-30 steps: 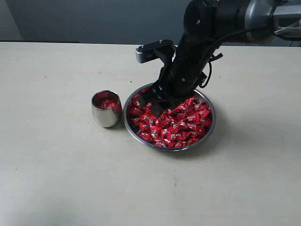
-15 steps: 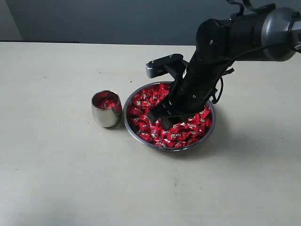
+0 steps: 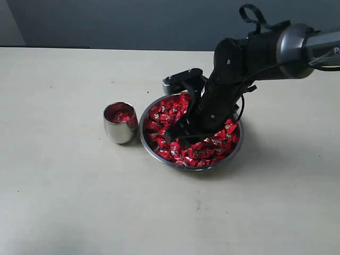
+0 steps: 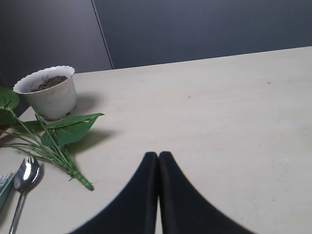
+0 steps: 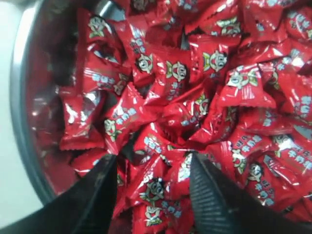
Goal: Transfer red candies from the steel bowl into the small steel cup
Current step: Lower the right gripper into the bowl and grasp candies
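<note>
Dozens of red candies (image 3: pixel 211 147) fill the steel bowl (image 3: pixel 187 168), heaped up to its rim. The right gripper (image 3: pixel 179 136) reaches down into the bowl on the side nearer the small steel cup (image 3: pixel 120 129), with its arm slanting in from beyond the bowl's far rim.

In the right wrist view the gripper (image 5: pixel 152 165) has its two dark fingers (image 5: pixel 100 195) part open. Their tips are sunk among the red candies (image 5: pixel 195 73), clear of the curved steel wall of the bowl (image 5: pixel 28 97). Several wrappers lie in the gap between the fingers, but none is pinched.

The cup stands upright on the table (image 3: pixel 64 202) just beside the bowl, close to its rim (whether the two touch I cannot tell). Some red wrappers show inside it.

The left gripper (image 4: pixel 158 159) has its fingers pressed flat together, with nothing between them, above bare tabletop (image 4: pixel 234 107). A white pot (image 4: pixel 48 95) of soil, a leafy green sprig (image 4: pixel 58 136) and a spoon (image 4: pixel 24 175) share that view. Where they lie relative to the bowl cannot be told.
</note>
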Robot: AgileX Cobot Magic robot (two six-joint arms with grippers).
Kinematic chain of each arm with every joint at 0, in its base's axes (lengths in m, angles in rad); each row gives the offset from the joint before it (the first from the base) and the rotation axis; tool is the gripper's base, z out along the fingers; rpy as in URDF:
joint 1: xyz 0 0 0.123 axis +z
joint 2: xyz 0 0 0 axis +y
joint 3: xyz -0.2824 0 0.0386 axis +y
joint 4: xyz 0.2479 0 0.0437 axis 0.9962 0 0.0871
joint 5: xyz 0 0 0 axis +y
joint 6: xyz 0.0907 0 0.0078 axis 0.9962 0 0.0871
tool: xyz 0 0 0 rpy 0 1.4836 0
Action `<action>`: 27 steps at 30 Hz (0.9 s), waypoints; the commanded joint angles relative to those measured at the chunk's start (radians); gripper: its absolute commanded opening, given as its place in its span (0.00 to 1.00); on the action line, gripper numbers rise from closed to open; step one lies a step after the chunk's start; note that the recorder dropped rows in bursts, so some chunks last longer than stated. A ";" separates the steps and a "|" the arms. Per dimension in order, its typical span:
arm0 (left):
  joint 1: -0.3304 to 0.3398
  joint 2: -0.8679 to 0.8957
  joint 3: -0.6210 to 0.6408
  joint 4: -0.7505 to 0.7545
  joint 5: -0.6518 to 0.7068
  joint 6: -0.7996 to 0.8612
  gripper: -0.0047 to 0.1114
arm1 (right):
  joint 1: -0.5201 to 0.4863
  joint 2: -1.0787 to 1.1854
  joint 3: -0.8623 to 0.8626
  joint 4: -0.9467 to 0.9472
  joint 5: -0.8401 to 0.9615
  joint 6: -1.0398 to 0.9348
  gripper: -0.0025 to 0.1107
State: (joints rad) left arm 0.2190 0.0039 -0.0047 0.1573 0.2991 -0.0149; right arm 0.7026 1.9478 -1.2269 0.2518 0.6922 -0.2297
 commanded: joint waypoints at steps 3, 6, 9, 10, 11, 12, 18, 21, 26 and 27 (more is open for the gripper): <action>-0.001 -0.004 0.005 0.002 -0.008 -0.004 0.04 | -0.004 0.026 0.005 -0.066 0.023 0.004 0.43; -0.001 -0.004 0.005 0.002 -0.008 -0.004 0.04 | -0.004 0.041 0.005 -0.086 0.044 0.004 0.43; -0.001 -0.004 0.005 0.002 -0.008 -0.004 0.04 | -0.004 0.052 0.005 -0.100 0.068 0.004 0.29; -0.001 -0.004 0.005 0.002 -0.008 -0.004 0.04 | -0.004 0.052 0.005 -0.105 0.068 0.004 0.20; -0.001 -0.004 0.005 0.002 -0.008 -0.004 0.04 | -0.004 0.052 0.005 -0.115 0.074 0.004 0.02; -0.001 -0.004 0.005 0.002 -0.008 -0.004 0.04 | -0.004 0.050 0.005 -0.116 0.078 0.007 0.02; -0.001 -0.004 0.005 0.002 -0.008 -0.004 0.04 | -0.004 -0.032 0.005 -0.131 0.112 0.007 0.02; -0.001 -0.004 0.005 0.002 -0.008 -0.004 0.04 | -0.004 -0.088 0.005 -0.134 0.112 0.007 0.02; -0.001 -0.004 0.005 0.002 -0.008 -0.004 0.04 | -0.004 -0.122 0.005 -0.135 0.111 0.005 0.02; -0.001 -0.004 0.005 0.002 -0.008 -0.004 0.04 | -0.004 -0.115 0.005 -0.135 0.113 0.005 0.03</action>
State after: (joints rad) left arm 0.2190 0.0039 -0.0047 0.1573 0.2991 -0.0149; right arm 0.7026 1.8323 -1.2269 0.1289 0.7990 -0.2213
